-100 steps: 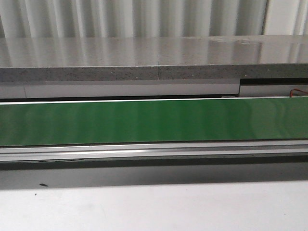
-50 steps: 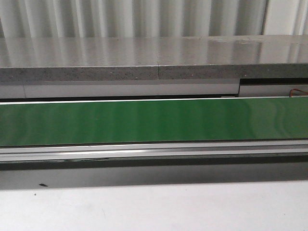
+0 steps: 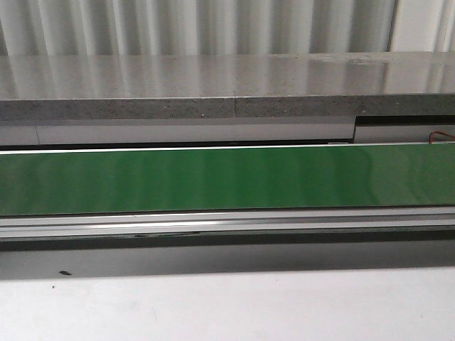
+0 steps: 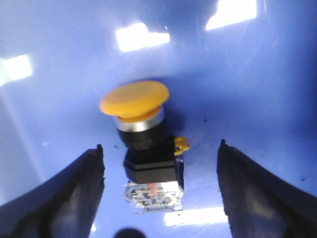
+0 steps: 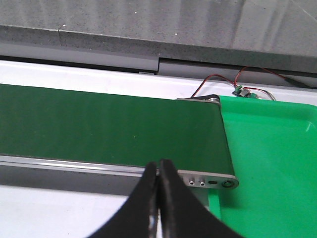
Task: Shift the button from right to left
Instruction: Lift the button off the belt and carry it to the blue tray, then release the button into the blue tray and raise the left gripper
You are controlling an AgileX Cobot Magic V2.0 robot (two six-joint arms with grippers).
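Note:
The button (image 4: pixel 143 144) shows only in the left wrist view. It has a yellow-orange mushroom cap, a black collar and a clear contact block, and it lies on a blue surface (image 4: pixel 247 89). My left gripper (image 4: pixel 159 153) is open, its two black fingers standing apart on either side of the button without touching it. My right gripper (image 5: pixel 159 171) is shut and empty, above the near rail of the green conveyor belt (image 5: pixel 109 124) close to its end. Neither gripper shows in the front view.
The green belt (image 3: pixel 227 177) runs across the front view, with a grey stone ledge (image 3: pixel 227 85) behind and a white table (image 3: pixel 227 305) in front. A green tray (image 5: pixel 272 163) sits at the belt's end, with red and black wires (image 5: pixel 233 82) behind it.

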